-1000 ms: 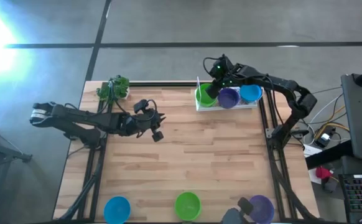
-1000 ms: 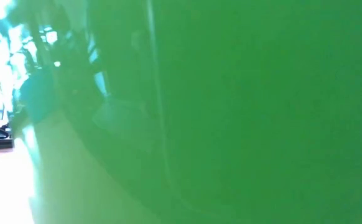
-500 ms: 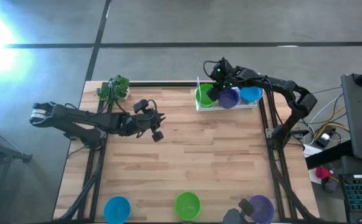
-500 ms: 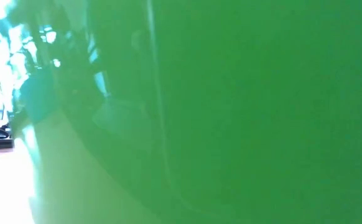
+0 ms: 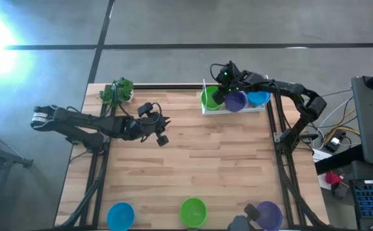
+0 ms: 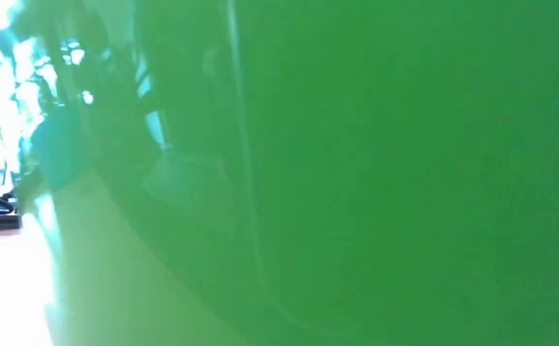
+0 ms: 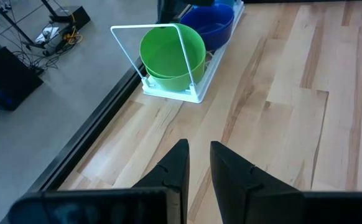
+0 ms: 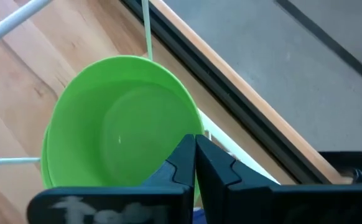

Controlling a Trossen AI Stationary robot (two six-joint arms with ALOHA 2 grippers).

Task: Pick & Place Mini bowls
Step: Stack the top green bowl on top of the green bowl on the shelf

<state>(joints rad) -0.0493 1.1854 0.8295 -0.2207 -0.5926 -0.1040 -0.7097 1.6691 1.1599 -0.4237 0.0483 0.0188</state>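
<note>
A white wire rack (image 5: 234, 110) at the table's far edge holds a green mini bowl (image 5: 208, 100), a purple one (image 5: 236, 101) and a blue one (image 5: 258, 97). My right gripper (image 5: 216, 95) reaches over the rack and is shut on the green bowl (image 8: 119, 137), which sits in another green bowl below it. My left gripper (image 5: 161, 137) hangs over the table's left middle, slightly open, with nothing between its fingers (image 7: 182, 158). Blue (image 5: 120, 215), green (image 5: 193, 212) and purple (image 5: 268, 215) mini bowls rest on their bases along the near edge. My right gripper pinches the green bowl's rim (image 8: 192, 115) on the side toward the arm, one finger inside the bowl and one outside. The fingers slant down from the table's right. The bowl sits upright, nested in the green bowl beneath it in the rack.
A leafy green toy plant (image 5: 117, 91) stands at the far left corner. The near green bowl (image 6: 356, 173) stands right in front of the low camera and fills its view. Bare wood lies across the table's middle. The rack's upright wire loop (image 7: 147, 28) stands beside the green bowls.
My right gripper has sunk a little over the rack with the green bowl, staying shut.
</note>
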